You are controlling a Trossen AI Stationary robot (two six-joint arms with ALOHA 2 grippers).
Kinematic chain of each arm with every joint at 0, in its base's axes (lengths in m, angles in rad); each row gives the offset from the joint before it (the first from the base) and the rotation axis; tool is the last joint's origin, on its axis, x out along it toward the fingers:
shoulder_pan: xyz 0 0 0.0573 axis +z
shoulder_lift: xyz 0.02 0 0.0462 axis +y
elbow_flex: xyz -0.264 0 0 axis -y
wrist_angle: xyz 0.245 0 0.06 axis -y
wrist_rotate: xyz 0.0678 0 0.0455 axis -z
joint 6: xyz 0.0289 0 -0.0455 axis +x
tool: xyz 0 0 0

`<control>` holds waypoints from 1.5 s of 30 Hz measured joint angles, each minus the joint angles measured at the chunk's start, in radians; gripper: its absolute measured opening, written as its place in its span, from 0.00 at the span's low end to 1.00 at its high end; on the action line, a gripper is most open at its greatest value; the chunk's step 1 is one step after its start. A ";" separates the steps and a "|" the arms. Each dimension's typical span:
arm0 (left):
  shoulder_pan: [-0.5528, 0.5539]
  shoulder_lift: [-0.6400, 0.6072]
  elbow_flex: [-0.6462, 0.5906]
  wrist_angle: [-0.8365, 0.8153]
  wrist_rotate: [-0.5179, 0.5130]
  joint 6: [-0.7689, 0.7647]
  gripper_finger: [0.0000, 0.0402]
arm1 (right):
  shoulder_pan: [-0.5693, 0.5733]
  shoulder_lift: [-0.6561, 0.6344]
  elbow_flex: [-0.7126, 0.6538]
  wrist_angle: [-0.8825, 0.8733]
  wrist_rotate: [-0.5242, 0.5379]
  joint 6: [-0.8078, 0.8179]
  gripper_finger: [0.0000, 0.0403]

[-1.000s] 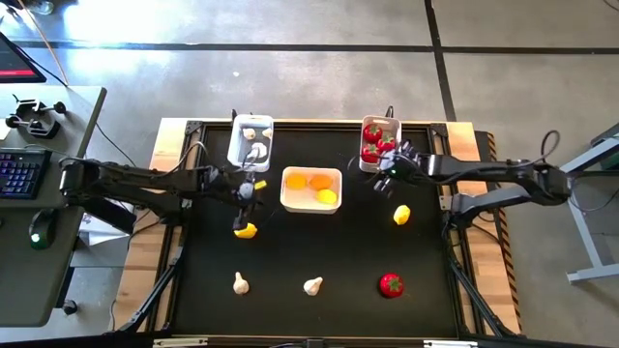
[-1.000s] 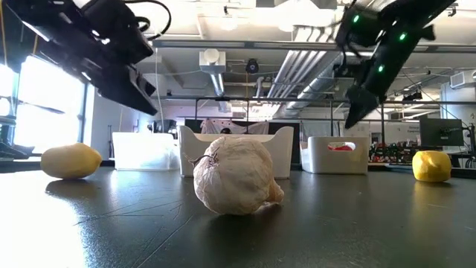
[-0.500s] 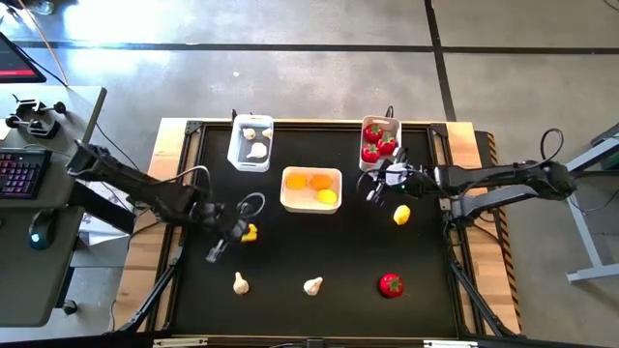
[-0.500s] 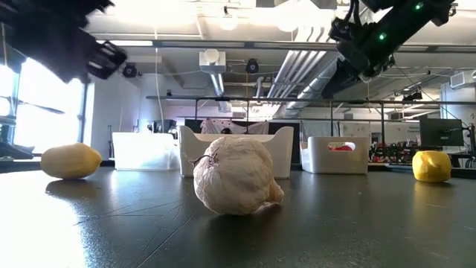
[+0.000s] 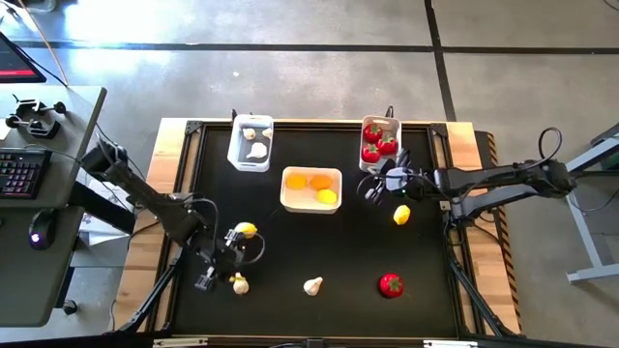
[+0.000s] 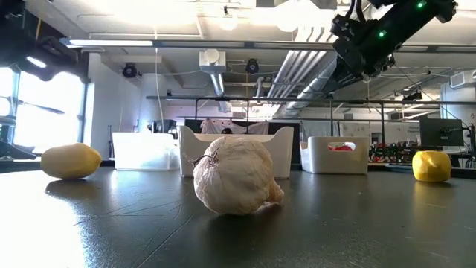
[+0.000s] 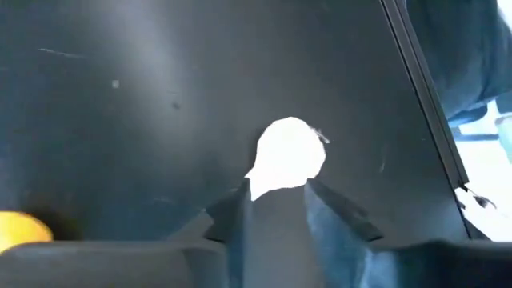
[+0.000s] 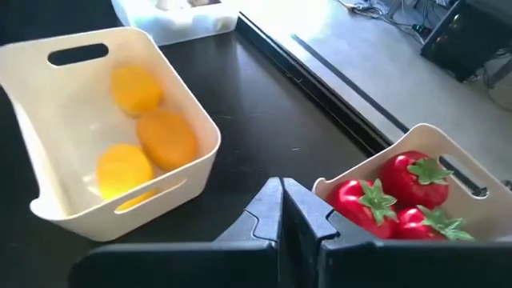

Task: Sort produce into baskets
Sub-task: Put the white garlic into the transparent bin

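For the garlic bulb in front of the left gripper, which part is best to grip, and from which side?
Probably the round body of the garlic bulb, from above. It lies on the table with free space around it, and the left gripper has its open fingers on either side of the bulb's near end. The body looks the widest, firmest part.

I count three white baskets on my surface: a narrow one at eleven o'clock, a wider one near the centre, and a narrow one at one o'clock. Garlic bulbs come to five: three in the eleven o'clock basket, two loose at seven and six o'clock. Lemons come to five: three in the centre basket, one loose at nine o'clock, one at three o'clock. Red fruits come to four: three in the one o'clock basket, one loose at five o'clock. I have two hands, left and right.
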 joint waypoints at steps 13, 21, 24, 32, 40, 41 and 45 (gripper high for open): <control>-0.050 0.215 0.076 0.040 -0.008 0.089 0.59 | 0.032 0.025 0.000 0.002 -0.001 0.014 0.00; -0.052 0.280 0.076 0.096 -0.009 0.168 0.59 | 0.031 0.025 0.000 0.007 -0.001 -0.001 0.00; -0.063 0.287 0.076 0.095 -0.009 0.167 0.59 | 0.031 0.025 0.000 0.009 -0.001 -0.001 0.00; -0.076 0.319 0.075 0.093 -0.018 0.173 0.50 | 0.031 0.025 0.000 0.022 -0.002 -0.009 0.00; -0.044 0.286 0.075 0.030 -0.031 0.182 0.30 | 0.031 0.025 0.000 0.023 -0.002 -0.013 0.00; -0.034 0.274 0.075 0.017 -0.038 0.181 0.28 | 0.031 0.025 0.000 0.023 -0.002 -0.013 0.00; 0.022 0.213 0.075 -0.015 -0.067 0.186 0.23 | 0.031 0.025 0.000 0.023 -0.002 -0.014 0.00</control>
